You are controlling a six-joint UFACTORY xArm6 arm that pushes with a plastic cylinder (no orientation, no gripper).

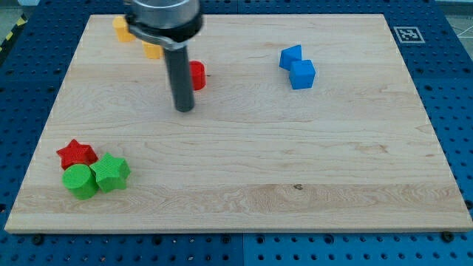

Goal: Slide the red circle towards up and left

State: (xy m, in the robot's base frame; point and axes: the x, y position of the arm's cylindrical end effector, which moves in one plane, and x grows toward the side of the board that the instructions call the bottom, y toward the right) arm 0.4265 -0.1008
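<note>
Camera view, the only one. Your tip [184,109] sits on the wooden board [244,199], in the upper-left quarter, just below and left of the red circle [197,75]. The rod hides the circle's left part; whether rod and circle touch you cannot tell. The tool is a bare rod: nothing to open, close or grip with.

Red circle: near the top edge, left of centre. Up and left of it, toward the top-left corner, lie two yellow blocks, one [153,50] partly hidden behind the arm and one [121,28] at the very top edge; shapes not clear.

Judgement for the step: you are on the wrong side for an up-left push. Bring the tip round to the circle's lower-right, then drive along a line through its centre toward the top-left corner. Keep the stroke short; the nearer yellow block is close in that path.

Elsewhere: two blue blocks [297,66] touching, toward the top right; red star [76,154], green cylinder [80,181] and green star [111,171] bunched near the bottom-left corner, well apart from the work.
</note>
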